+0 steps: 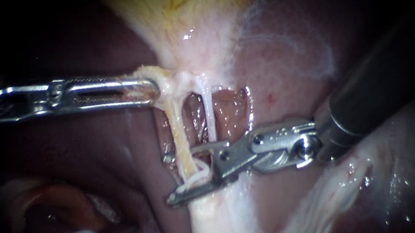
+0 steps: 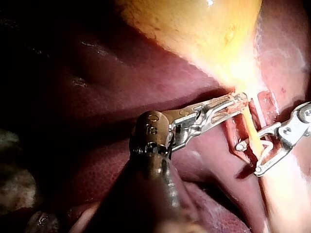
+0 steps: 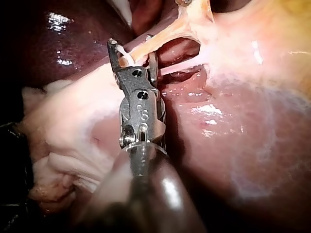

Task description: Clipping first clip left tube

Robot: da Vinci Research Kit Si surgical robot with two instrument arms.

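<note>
Coming in closest, my right instrument (image 1: 170, 178) is holding its metal jaws apart astride the pale, stringy left tube (image 1: 180, 136), a narrow gap separating that tube from the thinner right tube (image 1: 209, 116). My left instrument (image 1: 152, 89) is clamping the yellowish gallbladder (image 1: 187, 11) at its neck, over glistening dark liver (image 1: 88, 155).

Bright centre, dark edges, wet glare.
</note>
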